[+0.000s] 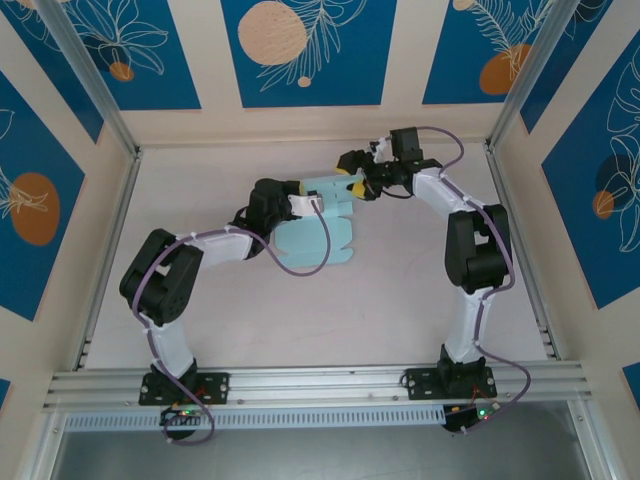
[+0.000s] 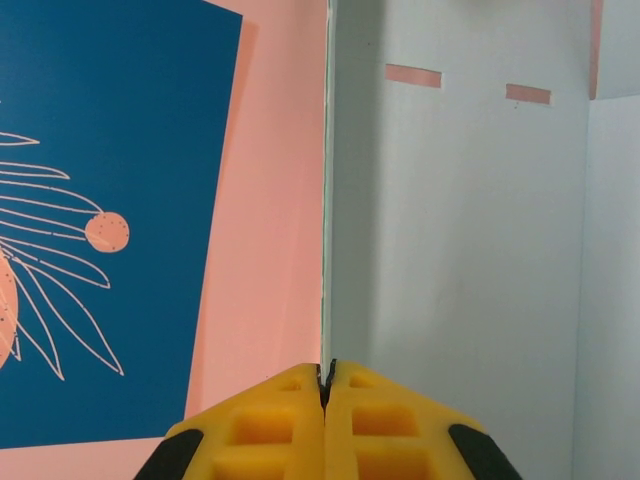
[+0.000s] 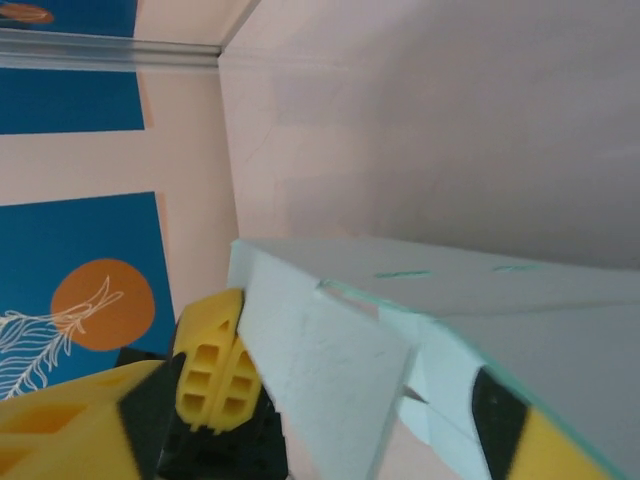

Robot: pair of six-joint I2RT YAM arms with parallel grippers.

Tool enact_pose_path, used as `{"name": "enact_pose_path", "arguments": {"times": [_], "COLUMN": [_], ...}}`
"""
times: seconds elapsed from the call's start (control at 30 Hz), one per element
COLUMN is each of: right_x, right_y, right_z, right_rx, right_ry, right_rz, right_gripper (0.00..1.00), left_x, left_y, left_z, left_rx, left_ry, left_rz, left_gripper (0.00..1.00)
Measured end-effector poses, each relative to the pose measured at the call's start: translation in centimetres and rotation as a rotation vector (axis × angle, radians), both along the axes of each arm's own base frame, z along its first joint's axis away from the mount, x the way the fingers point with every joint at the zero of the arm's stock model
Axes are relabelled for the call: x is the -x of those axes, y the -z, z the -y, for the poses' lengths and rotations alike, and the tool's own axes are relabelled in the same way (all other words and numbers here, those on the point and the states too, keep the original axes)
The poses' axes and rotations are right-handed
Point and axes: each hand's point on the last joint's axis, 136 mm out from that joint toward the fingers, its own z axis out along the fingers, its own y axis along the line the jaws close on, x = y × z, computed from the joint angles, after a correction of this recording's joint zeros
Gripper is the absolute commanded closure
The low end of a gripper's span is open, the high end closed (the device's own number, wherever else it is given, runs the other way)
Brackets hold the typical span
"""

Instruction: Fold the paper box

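The paper box (image 1: 322, 238) is not a box yet. It is a light-blue sheet with flaps, near the middle of the far edge of the table (image 1: 420, 310). The left gripper (image 2: 327, 382) has its yellow fingers pressed tight together on a thin edge of the paper, and that part stands up straight. The right gripper (image 1: 352, 188) is at the far end of the sheet. Its fingers are spread wide with a flap between them, not pinching it. I think a few things could go wrong. The paper is thin, so if the right gripper pushes too hard or in the wrong spot, the flap may bend where there is no crease and get crumpled. If the left gripper pulls while the right one pushes, the paper could tear or slip out of the pinch. If the left gripper lets go too soon, the raised side could flop back down. The two grippers are near each other, so they might bump.
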Motion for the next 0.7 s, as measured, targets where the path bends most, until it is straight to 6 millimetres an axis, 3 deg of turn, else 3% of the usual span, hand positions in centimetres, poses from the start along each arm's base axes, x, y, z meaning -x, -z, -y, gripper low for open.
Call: {"name": "enact_pose_path", "arguments": {"times": [0.27, 0.57, 0.7], "right_x": [-1.1, -1.1, -0.7], "right_y": [0.4, 1.0, 2.1], "right_z": [1.0, 0.9, 0.7], "right_rx": [-0.022, -0.013, 0.008], "right_ry": [0.034, 0.025, 0.016], "right_rz": [-0.01, -0.008, -0.031], "right_gripper": [0.6, 0.76, 0.77], "left_x": [0.0, 0.0, -0.1], "left_y": [0.3, 0.8, 0.9], "left_z": [-0.1, -0.1, -0.2], "left_rx": [-0.002, -0.01, -0.014], "left_ry": [-0.007, -0.014, -0.026], "left_rz": [-0.001, -0.008, -0.007], "left_gripper": [1.0, 1.0, 1.0]}}
